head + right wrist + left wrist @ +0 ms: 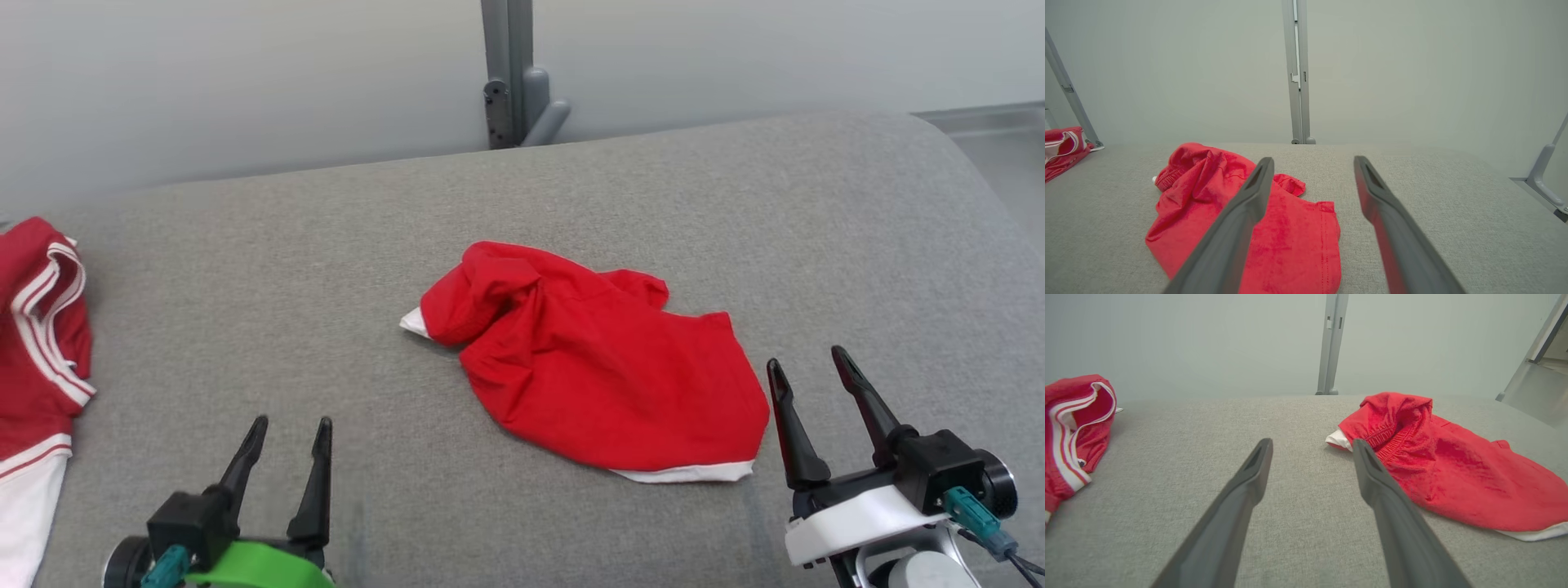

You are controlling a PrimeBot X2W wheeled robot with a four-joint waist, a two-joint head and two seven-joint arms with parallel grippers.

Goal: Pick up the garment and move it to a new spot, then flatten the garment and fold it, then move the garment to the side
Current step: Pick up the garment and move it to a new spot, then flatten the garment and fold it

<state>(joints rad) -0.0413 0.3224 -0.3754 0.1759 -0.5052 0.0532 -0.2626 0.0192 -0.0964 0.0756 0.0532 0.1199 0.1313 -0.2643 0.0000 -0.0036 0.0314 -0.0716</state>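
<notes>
**A:** Any writing or logos?

**B:** Can't read any. A small white scrap [415,322] pokes out at the left end of the crumpled red cloth garment [596,367]. It's too small to tell if it's a label.

**A:** Where's the garment?

**B:** Approx. mid of the grey woven fabric surface [245,286], in a loose heap. It's bunched high at the left end and flatter twd the right. A white hem runs along the near right edge. The left wrist view shows a gathered elastic band in the bunched part.

**A:** Counts?

**B:** 2 garments: that one, plus a red garment with white stripes [41,327] at the left edge of the surface, well apart from the 1st. 2 grippers, 2 long dark fingers each. 1 grey metal post [510,73] behind the far edge, against a pale wall.

**A:** Jaws?

**B:** The left gripper [292,421] has a green band and sits near left. Its fingers are spread w/ nothing between them, over bare fabric and apart from the heap. The right gripper [807,358] has a white band and sits near right. Its fingers are also spread and empty, just beside the garment's right hem corner. No contact that I can see.
</notes>
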